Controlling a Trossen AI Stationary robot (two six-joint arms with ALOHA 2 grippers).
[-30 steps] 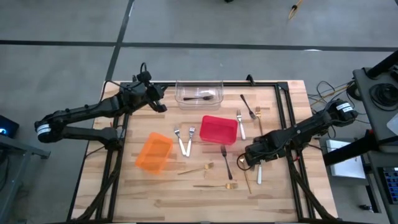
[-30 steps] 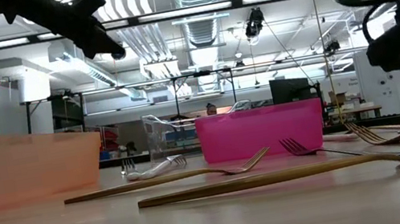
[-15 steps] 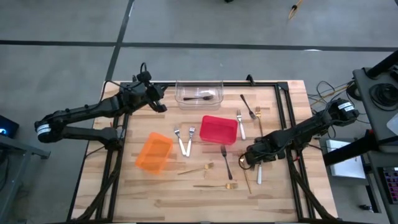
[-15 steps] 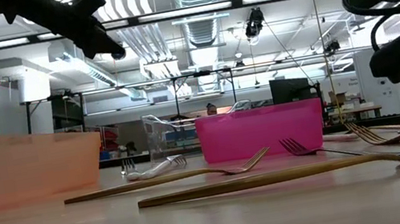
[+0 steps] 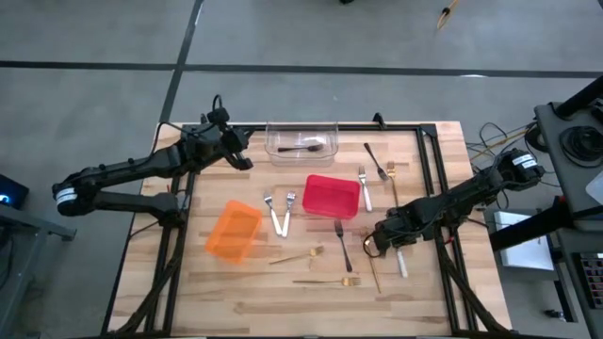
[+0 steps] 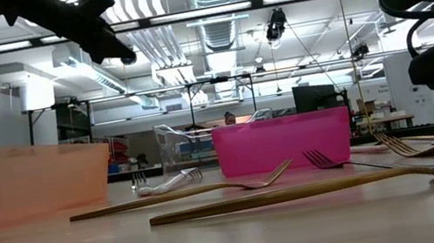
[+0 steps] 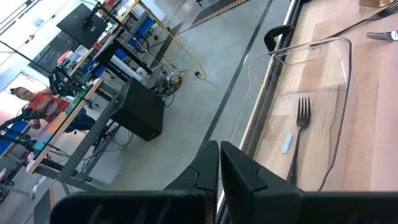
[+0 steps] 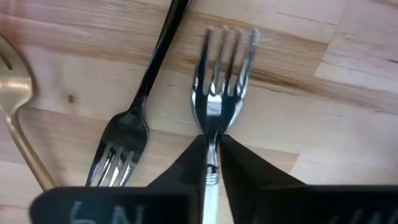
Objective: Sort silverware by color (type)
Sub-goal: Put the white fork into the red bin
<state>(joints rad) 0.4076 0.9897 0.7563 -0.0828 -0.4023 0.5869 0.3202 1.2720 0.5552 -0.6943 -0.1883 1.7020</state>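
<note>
My right gripper [image 5: 379, 241] is low over the table's right half, shut on a silver fork with a white handle [image 8: 222, 68]. Beside it lie a black fork [image 8: 127, 134] and a gold utensil [image 8: 17, 118]. More gold forks [image 5: 300, 255] lie flat toward the near edge. Two white-handled forks [image 5: 280, 212] lie between the orange bin [image 5: 233, 230] and the red bin [image 5: 331, 196]. My left gripper [image 5: 242, 161] hangs shut in the air left of the clear bin [image 5: 301, 139], which holds a black fork [image 7: 300, 118]. My right gripper pinches the silver fork at its neck [image 8: 212, 134], where the tines meet the white handle, one finger [image 8: 189, 165] on each side. The handle runs back between the fingers, and its end [image 5: 403, 267] sticks out toward the near right. Whether the fork is off the wood I cannot tell.
More forks [image 5: 364, 184] lie right of the red bin and toward the far right. A black frame rail [image 5: 429, 160] runs along the table's right side. Bare wood lies along the near edge.
My right gripper has shut on the silver fork's neck, sinking slightly toward the table. The fork's white handle, which pointed at the near edge, has tilted slightly toward the table's right edge.
</note>
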